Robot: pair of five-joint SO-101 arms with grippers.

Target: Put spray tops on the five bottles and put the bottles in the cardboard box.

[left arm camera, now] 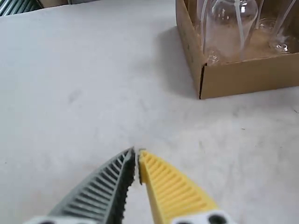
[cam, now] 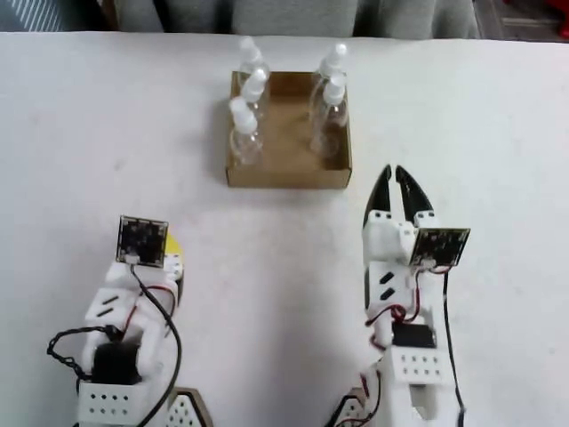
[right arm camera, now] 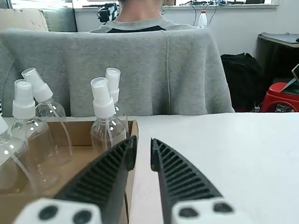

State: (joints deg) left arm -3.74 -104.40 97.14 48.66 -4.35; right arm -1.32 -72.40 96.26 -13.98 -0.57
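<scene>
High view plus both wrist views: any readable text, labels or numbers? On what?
None can be read.
bottles: clear, no labels.
cardboard box: plain walls, no print.
camera board on an arm's wrist: any print is too small to read.
small bottle in the room behind: too small to read.
</scene>
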